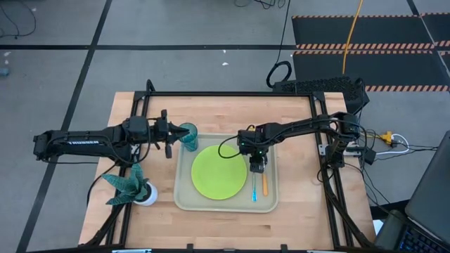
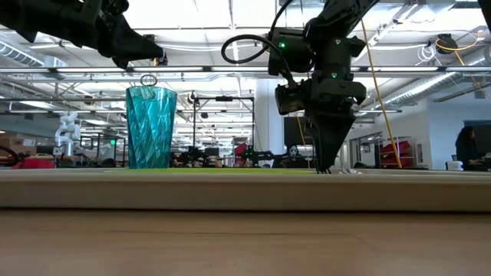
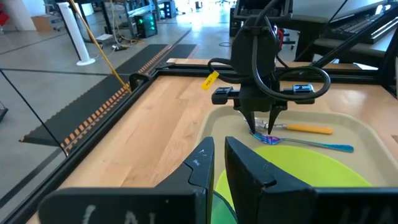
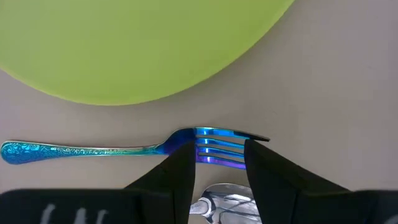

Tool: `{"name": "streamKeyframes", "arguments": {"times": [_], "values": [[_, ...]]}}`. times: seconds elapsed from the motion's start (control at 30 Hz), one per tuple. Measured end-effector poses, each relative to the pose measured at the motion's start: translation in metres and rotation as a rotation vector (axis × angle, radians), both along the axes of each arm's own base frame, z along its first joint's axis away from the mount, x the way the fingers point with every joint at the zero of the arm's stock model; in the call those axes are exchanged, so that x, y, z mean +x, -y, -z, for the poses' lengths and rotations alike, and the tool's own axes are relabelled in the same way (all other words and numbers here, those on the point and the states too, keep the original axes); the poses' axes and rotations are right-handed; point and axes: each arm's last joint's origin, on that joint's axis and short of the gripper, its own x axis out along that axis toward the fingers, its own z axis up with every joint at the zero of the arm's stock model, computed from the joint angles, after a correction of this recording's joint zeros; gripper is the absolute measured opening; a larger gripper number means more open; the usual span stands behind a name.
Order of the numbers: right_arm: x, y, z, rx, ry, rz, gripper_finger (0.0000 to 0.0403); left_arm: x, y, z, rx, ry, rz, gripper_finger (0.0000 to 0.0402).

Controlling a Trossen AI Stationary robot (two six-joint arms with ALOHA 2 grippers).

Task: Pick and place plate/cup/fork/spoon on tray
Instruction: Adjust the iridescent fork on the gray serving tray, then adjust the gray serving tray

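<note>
1. Beige tray [image 1: 184, 200] sits mid-table in my high view; plate [image 1: 219, 172] lies on its left part.
2. Fork [image 4: 87, 150] and spoon [image 1: 265, 185] lie side by side on the tray, right of the plate, spoon farther right.
3. Right gripper [image 4: 216, 154] points down at the fork's tines; its fingers [image 4: 177, 167] stand spread either side of them.
4. Cup [image 1: 188, 133] stands upright at the tray's far-left corner.
5. Left gripper [image 1: 176, 133] hangs just left of the cup; its fingers [image 3: 200, 163] are narrowly parted, holding nothing.

two black jointed arms, looped black cables, green LEDs, white lettering on left arm [image 1: 81, 140]
</note>
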Motion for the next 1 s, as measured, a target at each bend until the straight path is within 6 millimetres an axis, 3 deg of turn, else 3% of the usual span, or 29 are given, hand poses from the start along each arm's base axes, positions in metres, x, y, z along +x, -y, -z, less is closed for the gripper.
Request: {"name": "streamKeyframes", "arguments": {"times": [0.33,0.73,1.0], "values": [[0.0,0.004,0.0,-0.078,-0.002,0.02,0.0132,0.0,0.0,0.001,-0.001,-0.007,0.0,0.0042],[-0.001,0.003,-0.002,-0.048,0.005,0.012,0.0132,0.0,0.0,0.001,-0.004,-0.013,0.0,0.0042],[-0.007,0.003,-0.041,-0.065,0.169,0.019,0.0132,0.0,0.0,0.001,-0.005,-0.012,0.001,0.0042]]}}
